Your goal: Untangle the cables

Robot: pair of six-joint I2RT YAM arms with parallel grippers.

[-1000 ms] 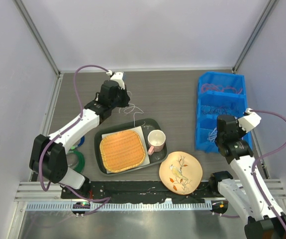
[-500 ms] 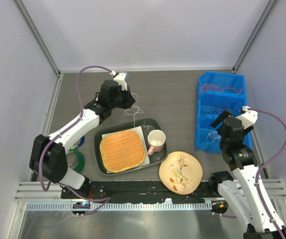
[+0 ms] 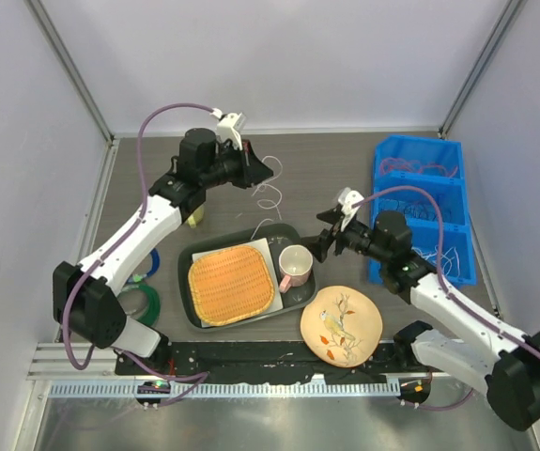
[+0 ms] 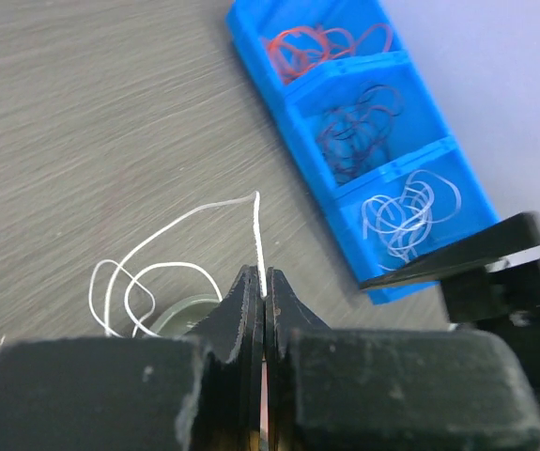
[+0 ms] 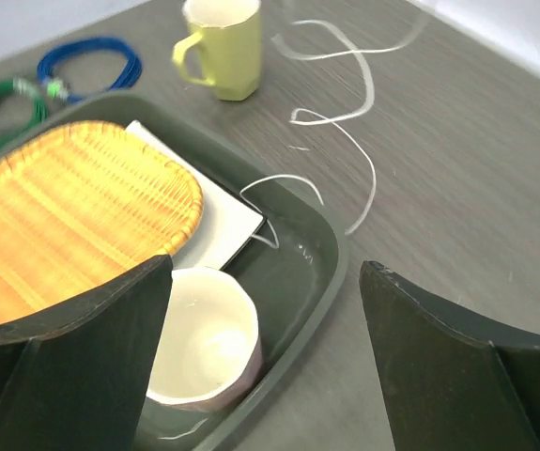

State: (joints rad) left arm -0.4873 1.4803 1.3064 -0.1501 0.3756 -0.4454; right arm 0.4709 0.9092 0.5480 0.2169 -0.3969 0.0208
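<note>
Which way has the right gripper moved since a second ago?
Yes: from the blue bin, the right gripper swung left to the far-right corner of the tray.

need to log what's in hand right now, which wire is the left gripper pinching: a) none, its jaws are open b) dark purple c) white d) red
c: in the left wrist view the left gripper is shut on a thin white cable, which comes out from between the closed fingers and loops away over the table.
</note>
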